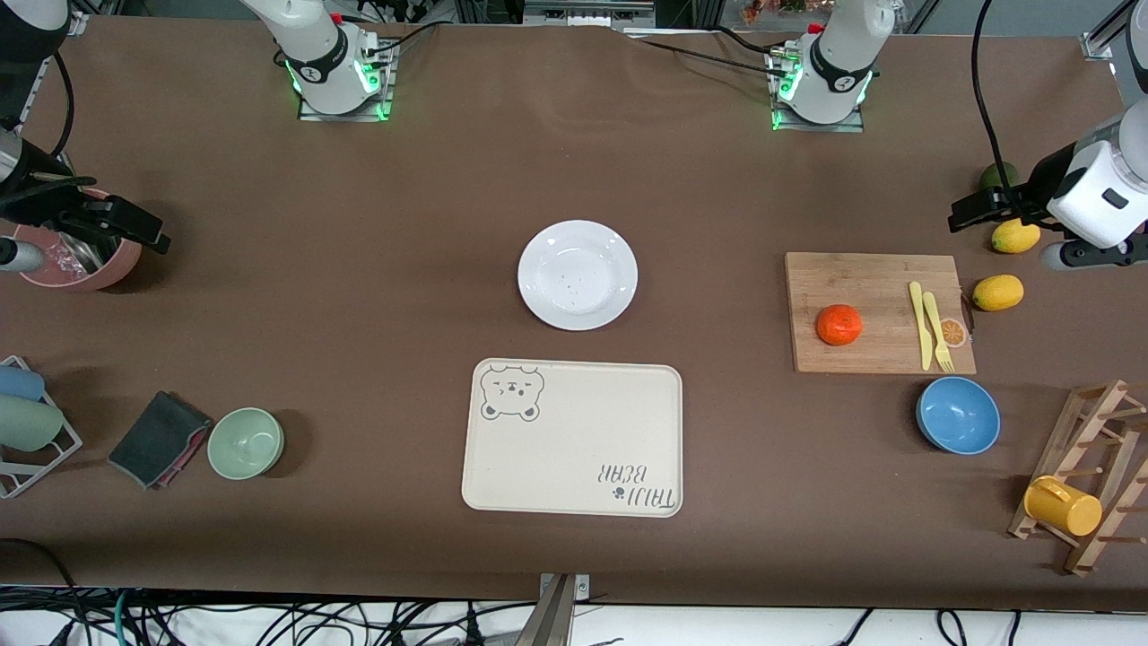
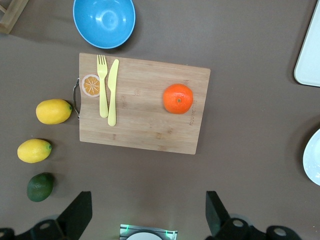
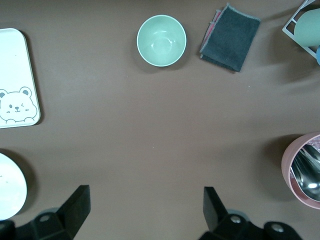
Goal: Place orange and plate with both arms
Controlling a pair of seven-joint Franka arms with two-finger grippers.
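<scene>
Both arms wait raised at the table's ends, left tool [image 2: 145,215] and right tool [image 3: 145,212] spread wide.

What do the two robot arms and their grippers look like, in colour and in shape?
Both arms are glossy white with black joint bands, green lights glowing at their bases and black cables trailing off. The left gripper and the right gripper each have two dark, wedge-shaped fingers.

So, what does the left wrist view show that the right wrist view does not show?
Only the left wrist view shows the orange on the cutting board, the yellow fork and knife, the blue bowl, two lemons and a lime. Only the right wrist view shows the green bowl, dark cloth and pink pot. Both show the plate and tray edges.
</scene>
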